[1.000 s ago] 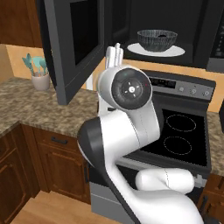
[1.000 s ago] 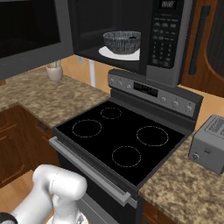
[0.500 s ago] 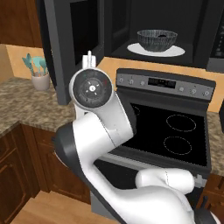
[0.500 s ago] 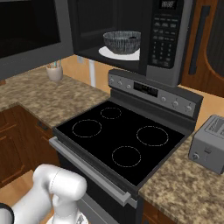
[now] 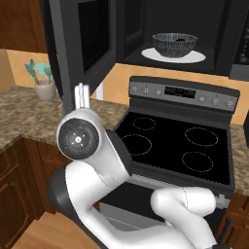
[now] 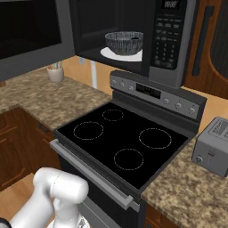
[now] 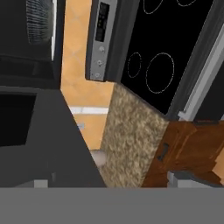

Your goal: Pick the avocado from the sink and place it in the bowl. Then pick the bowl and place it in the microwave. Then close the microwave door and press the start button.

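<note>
Inside the microwave (image 6: 171,40), the bowl (image 5: 174,44) rests on the white turntable plate (image 5: 173,55), so the arm moves down just near the swung-out microwave door (image 5: 82,46), seemingly to push it shut; how the jaws stand I cannot tell.

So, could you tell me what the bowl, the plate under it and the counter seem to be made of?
The bowl looks like glazed ceramic: streaked dark sides, a slight sheen. The turntable plate looks like smooth white glass or ceramic, flat and uniform; which one is unclear. The counter looks like polished granite, with brown and grey speckles.
</note>
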